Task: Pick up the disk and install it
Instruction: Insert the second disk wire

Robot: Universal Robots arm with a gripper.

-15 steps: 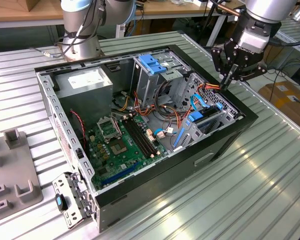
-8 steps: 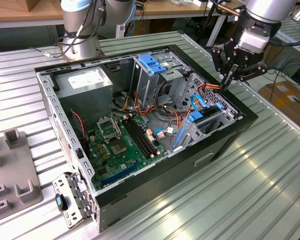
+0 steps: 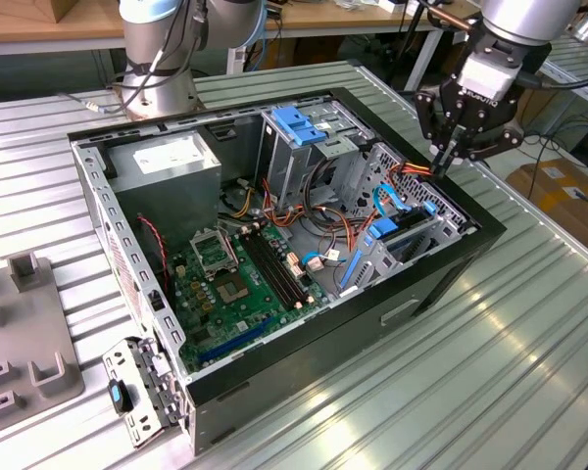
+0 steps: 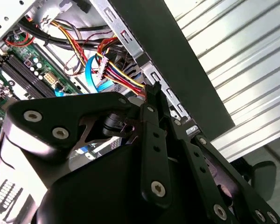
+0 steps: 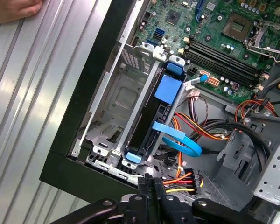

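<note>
The disk (image 5: pixel 149 116) stands on edge inside the drive cage at the case's front corner, dark body between blue rails, a blue tab on top. In the exterior view the disk (image 3: pixel 390 233) sits low in the case toward that view's right. My gripper (image 3: pixel 445 157) hangs just above the case wall there, fingers closed on some wires. In both wrist views the gripper (image 5: pixel 151 183) (image 4: pixel 154 91) has its tips closed on a bundle of red, yellow and orange wires (image 5: pixel 179 179), a short way from the disk's end.
The open black computer case (image 3: pixel 441 284) lies on a ribbed metal table. Inside are a green motherboard (image 3: pixel 240 284), a grey power supply (image 3: pixel 167 162) and a blue-topped drive cage (image 3: pixel 299 122). A blue flat cable (image 5: pixel 182 142) loops near the disk. A person's hand (image 5: pixel 14 9) rests on the table.
</note>
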